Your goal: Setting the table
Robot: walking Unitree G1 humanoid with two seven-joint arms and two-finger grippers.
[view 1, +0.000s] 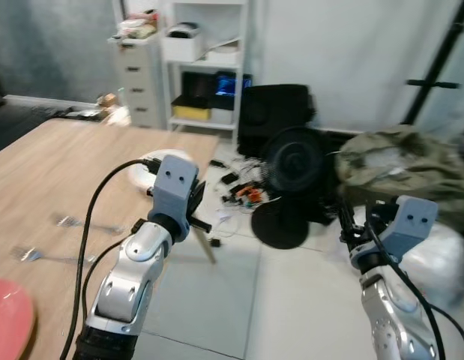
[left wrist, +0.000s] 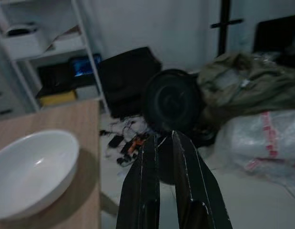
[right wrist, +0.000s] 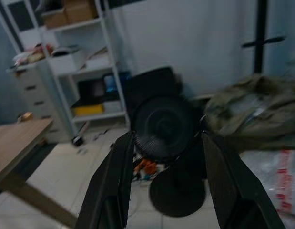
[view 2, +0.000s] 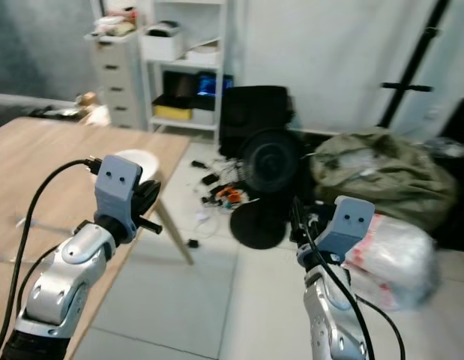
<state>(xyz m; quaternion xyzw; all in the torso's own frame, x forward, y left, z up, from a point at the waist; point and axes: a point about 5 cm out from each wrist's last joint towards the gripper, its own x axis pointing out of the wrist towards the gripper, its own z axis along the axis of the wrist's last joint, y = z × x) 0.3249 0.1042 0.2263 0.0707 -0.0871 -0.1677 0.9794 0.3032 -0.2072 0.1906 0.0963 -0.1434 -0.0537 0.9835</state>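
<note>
Bowl (left wrist: 32, 171) sits on table (view 1: 59, 169) beside closed left tool (left wrist: 167, 143).

The red plate (view 1: 8, 315) is cut by the picture's edge. The left arm (view 1: 142, 259) hides most of the white bowl (view 1: 153, 161). Both forks (view 1: 85, 223) are blurred. Items on the shelf (view 1: 205, 60) are too small to identify.

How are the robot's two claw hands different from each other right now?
The left gripper has its two long black fingers nearly together, with a thin gap; the right gripper has its fingers spread wide. The left gripper is raised near the corner of the light wooden table, close to the white ceramic bowl; the right gripper is over the pale tiled floor, facing the black round fan. Both hold nothing.
</note>
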